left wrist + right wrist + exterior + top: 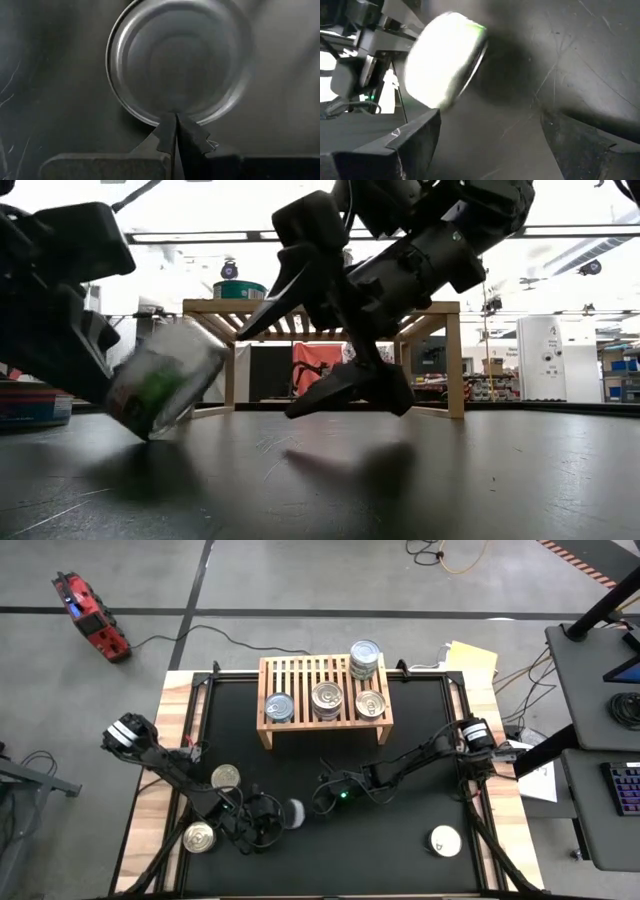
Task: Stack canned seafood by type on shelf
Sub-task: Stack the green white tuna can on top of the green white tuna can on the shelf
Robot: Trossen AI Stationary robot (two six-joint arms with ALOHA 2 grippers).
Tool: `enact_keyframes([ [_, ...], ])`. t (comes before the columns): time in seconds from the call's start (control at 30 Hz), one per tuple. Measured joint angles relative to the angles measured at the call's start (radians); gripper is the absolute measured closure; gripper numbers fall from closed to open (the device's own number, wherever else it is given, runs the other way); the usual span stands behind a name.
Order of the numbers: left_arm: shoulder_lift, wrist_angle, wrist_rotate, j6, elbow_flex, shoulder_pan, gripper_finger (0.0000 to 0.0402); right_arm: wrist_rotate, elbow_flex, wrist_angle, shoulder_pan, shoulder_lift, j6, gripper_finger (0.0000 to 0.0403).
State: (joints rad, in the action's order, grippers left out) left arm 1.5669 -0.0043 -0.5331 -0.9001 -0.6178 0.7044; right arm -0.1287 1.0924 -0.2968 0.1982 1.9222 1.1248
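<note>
A small round metal tin with a white-and-green label [294, 812] sits tilted on the black tabletop [400, 770], between both arms. The left gripper [175, 131], fingers pressed together and empty, touches its silver end. The right gripper [322, 796] gapes wide just beside it, grasping nothing.

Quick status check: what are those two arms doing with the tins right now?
Left gripper shut, nosed against tilted green-labelled round tin. Right gripper open beside it. Light-wood slatted shelf holds four-odd tins. Nothing between.
</note>
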Motion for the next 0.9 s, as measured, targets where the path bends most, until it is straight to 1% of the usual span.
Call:
enact_keyframes([
  [0.23, 0.001, 0.029, -0.006, 0.000, -0.001, -0.001, 0.0401, -0.009, 0.002, -0.088, 0.000, 0.027, -0.017, 0.0067],
  [0.43, 0.000, 0.046, -0.015, 0.000, -0.002, -0.001, 0.0401, -0.028, 0.041, -0.063, 0.000, 0.027, -0.029, 0.0072],
  [0.63, -0.001, 0.046, -0.019, 0.001, -0.002, -0.001, 0.0401, -0.028, 0.041, -0.044, -0.003, 0.027, -0.025, 0.0078],
  [0.77, 0.005, 0.053, -0.020, 0.001, -0.002, -0.001, 0.0401, -0.025, 0.037, -0.039, -0.008, 0.027, -0.016, 0.0071],
  [0.9, 0.034, 0.105, -0.024, -0.003, -0.006, -0.001, 0.0401, -0.024, 0.034, -0.045, -0.009, 0.027, -0.009, 0.0065],
])
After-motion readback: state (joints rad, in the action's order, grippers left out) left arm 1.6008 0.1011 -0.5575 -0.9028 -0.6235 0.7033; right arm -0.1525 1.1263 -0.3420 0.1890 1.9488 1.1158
